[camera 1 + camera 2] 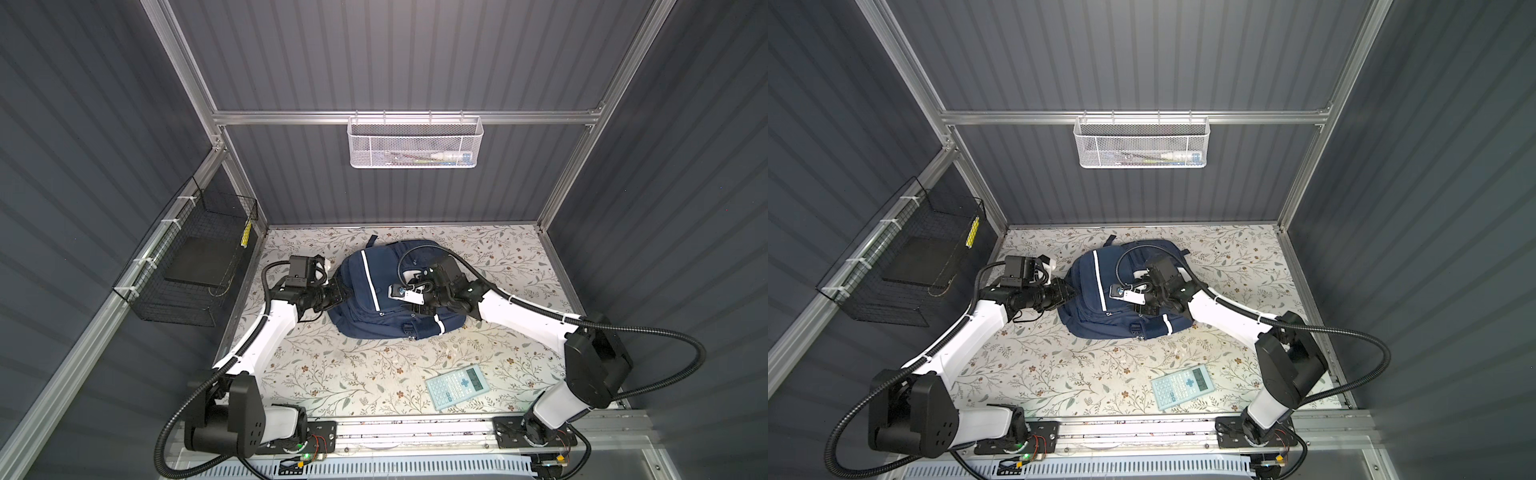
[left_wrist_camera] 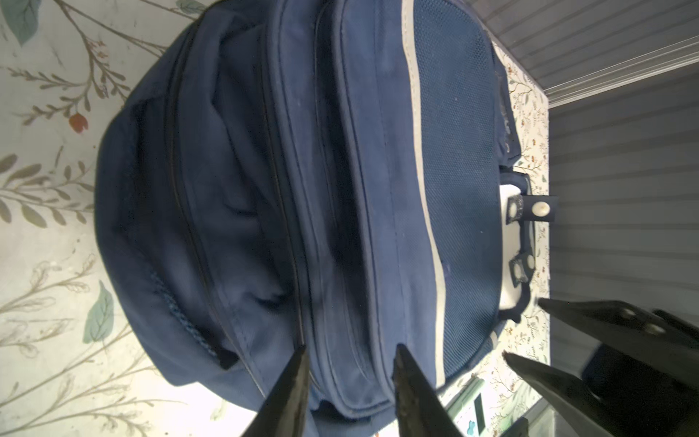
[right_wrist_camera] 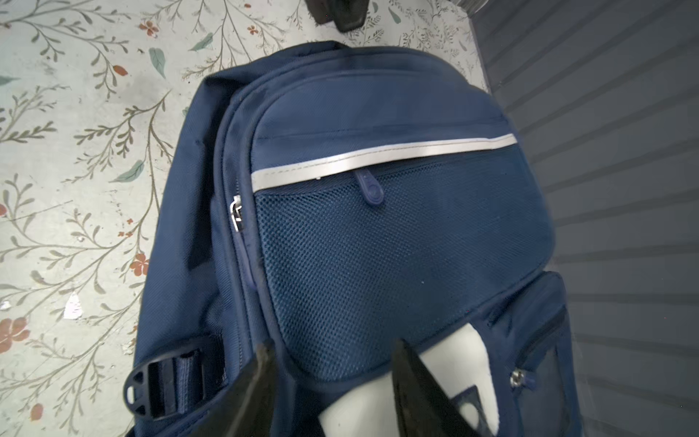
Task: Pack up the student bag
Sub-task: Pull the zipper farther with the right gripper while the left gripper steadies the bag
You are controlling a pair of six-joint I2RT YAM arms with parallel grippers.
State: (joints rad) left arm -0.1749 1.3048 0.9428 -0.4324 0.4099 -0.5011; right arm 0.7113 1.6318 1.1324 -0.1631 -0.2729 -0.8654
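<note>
The student bag (image 1: pixel 365 299) (image 1: pixel 1088 303), navy with white stripe trim, lies flat at the back middle of the flowered table in both top views. My left gripper (image 1: pixel 340 293) (image 2: pixel 351 349) is at the bag's left side. Its jaws stand apart, one on each side of a pocket ridge. My right gripper (image 1: pixel 417 309) (image 3: pixel 336 345) reaches over the bag from the right. Its jaws are open above the lower edge of the mesh pocket (image 3: pixel 397 246) and the white patch (image 3: pixel 454 348). The left wrist view also shows the right gripper (image 2: pixel 522 327), its fingers spread. A metal zip pull (image 3: pixel 236 213) sits on the bag's side seam.
A pale blue calculator (image 1: pixel 457 386) (image 1: pixel 1183 386) lies near the table's front right. On the back rail hangs a white mesh basket (image 1: pixel 415 141) holding pens. A black wire basket (image 1: pixel 195 266) with a dark flat thing inside is fixed to the left wall.
</note>
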